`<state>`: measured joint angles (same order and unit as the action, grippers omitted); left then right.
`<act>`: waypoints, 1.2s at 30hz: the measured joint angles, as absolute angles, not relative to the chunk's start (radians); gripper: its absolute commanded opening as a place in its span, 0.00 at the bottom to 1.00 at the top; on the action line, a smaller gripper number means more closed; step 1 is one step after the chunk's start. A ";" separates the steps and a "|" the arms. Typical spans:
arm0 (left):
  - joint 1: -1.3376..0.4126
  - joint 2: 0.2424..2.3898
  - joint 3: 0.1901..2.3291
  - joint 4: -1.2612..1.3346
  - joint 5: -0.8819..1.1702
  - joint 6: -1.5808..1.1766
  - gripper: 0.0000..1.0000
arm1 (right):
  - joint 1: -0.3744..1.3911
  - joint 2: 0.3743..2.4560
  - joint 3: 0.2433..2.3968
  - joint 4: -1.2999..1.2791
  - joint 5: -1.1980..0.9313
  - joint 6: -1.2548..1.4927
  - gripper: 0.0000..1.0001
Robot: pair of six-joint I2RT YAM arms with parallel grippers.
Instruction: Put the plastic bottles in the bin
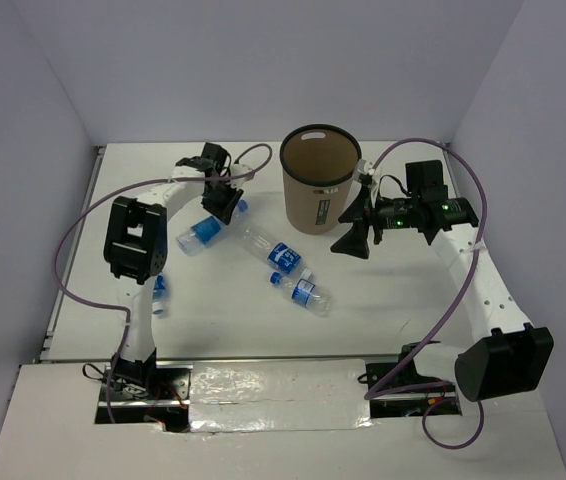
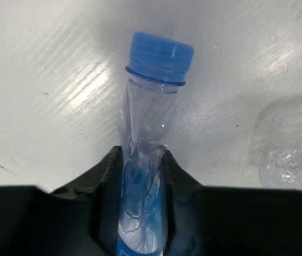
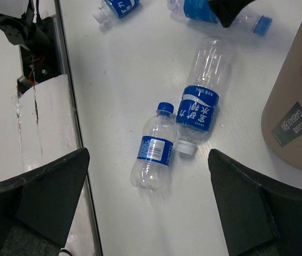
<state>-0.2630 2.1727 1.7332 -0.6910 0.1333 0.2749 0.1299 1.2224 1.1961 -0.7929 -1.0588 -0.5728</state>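
Observation:
My left gripper (image 1: 227,203) is shut on a clear blue-capped plastic bottle (image 1: 203,234), pinching it just below the neck (image 2: 143,154) and squashing it. The bottle lies low by the table, left of the bin. The bin (image 1: 319,178) is a tall brown cylinder with a black rim, at the back centre. A large clear bottle with a blue label and white cap (image 1: 271,250) and a small blue-capped bottle (image 1: 305,292) lie together mid-table. A third loose bottle (image 1: 159,291) lies by the left arm. My right gripper (image 1: 353,240) is open and empty, right of the bin. No green-labelled bottle shows.
The right wrist view looks down on the two middle bottles (image 3: 153,152) (image 3: 200,93) with the bin wall (image 3: 292,106) to their right. Purple cables loop over both arms. White walls close the table at the back and sides. A taped panel runs along the near edge (image 1: 273,395).

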 measured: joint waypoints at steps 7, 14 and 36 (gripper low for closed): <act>-0.210 2.116 1.659 -0.649 0.208 0.165 0.11 | 0.134 1.214 1.178 -0.813 -1.058 -0.613 1.00; -0.185 1.900 1.521 -0.594 0.317 0.026 0.04 | 0.178 1.199 1.103 -0.851 -1.015 -0.689 0.98; -0.416 1.832 1.839 0.300 0.574 -0.584 0.00 | 0.225 1.090 0.956 -0.762 -0.928 -0.645 0.98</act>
